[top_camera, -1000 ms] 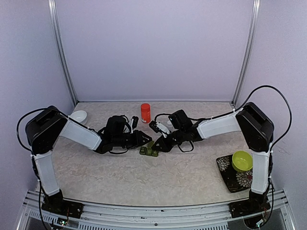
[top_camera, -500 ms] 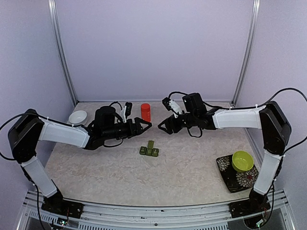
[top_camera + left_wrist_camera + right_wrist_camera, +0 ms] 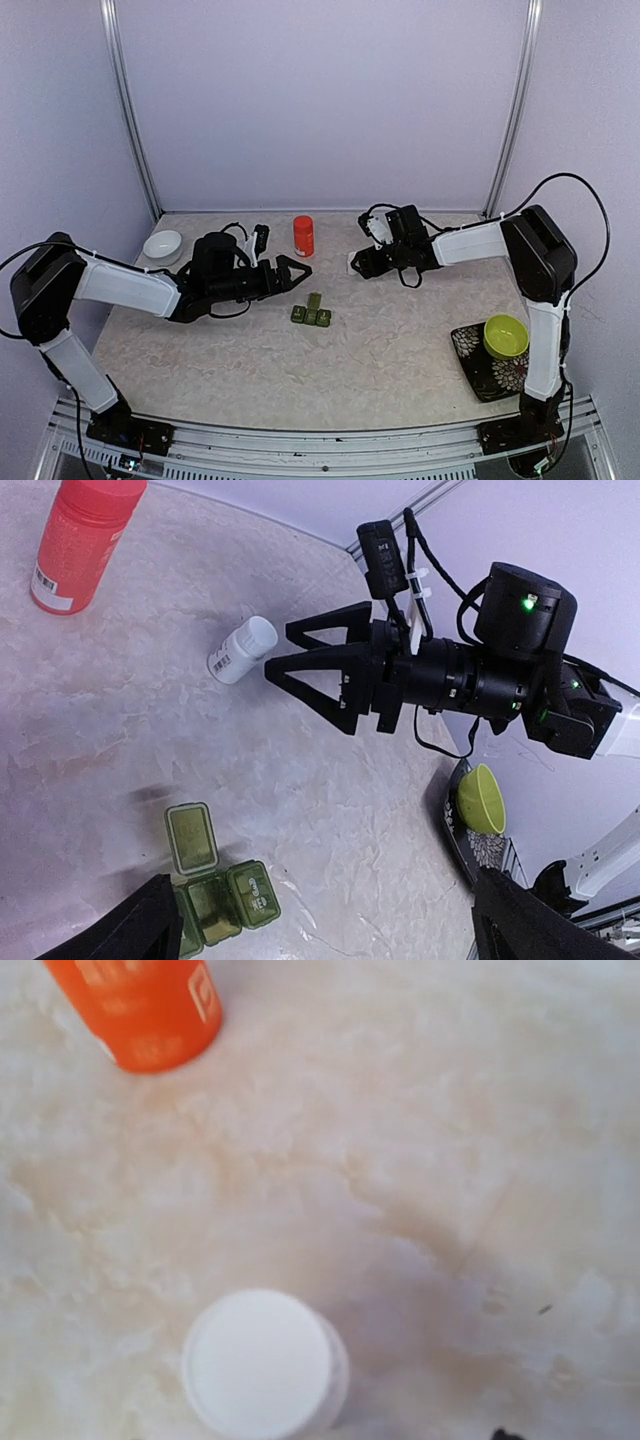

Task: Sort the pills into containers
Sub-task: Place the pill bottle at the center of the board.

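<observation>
Pill box [image 3: 311,315], dark green, sits on the near side of the red-orange bottle [image 3: 303,236], one lid flipped up. Left gripper [image 3: 300,272] hangs near-left of that bottle, jaws flung wide. Right gripper [image 3: 279,650], off to the bottle's right, jaws spread too, small white bottle [image 3: 240,650] just off its tips.

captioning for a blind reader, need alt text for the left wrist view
The right gripper, open, points at a small white bottle on a marbled table. A red-orange bottle stands at top left; a green pill box, one lid open, sits at the bottom.
</observation>
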You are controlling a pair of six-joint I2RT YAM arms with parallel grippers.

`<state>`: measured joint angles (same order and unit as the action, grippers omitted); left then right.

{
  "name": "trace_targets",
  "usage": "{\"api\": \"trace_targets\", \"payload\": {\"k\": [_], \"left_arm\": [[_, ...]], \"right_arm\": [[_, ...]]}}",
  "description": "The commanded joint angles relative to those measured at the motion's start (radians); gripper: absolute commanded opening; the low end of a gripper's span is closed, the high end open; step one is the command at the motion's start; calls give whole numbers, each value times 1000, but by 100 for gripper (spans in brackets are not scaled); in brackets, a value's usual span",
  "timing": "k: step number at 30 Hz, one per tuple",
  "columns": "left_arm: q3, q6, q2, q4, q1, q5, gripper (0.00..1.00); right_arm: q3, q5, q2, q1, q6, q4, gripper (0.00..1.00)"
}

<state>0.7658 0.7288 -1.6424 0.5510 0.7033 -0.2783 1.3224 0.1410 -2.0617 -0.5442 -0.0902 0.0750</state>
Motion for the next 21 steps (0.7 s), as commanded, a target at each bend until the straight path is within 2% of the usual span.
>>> {"api": "trace_targets", "payload": {"k": [1,6,9,12,18,21], "left_arm": [[-21,-8,24,7,4,28,99],[-30,0,16,16,5,30,99],[-33,0,13,16,5,32,99],[-33,-2,12,13,4,34,99],[-35,-1,8,13,1,34,98],[-36,-1,2,13,-1,31,98]], "right_arm": [[47,5,-45,0,19,9,72],[102,9,-112,1,28,3,71],[131,19,-146,1,36,6,67],[147,31,-166,0,44,9,55],[149,59,-170,0,63,17,19],[121,56,-141,-7,74,12,14]]}}
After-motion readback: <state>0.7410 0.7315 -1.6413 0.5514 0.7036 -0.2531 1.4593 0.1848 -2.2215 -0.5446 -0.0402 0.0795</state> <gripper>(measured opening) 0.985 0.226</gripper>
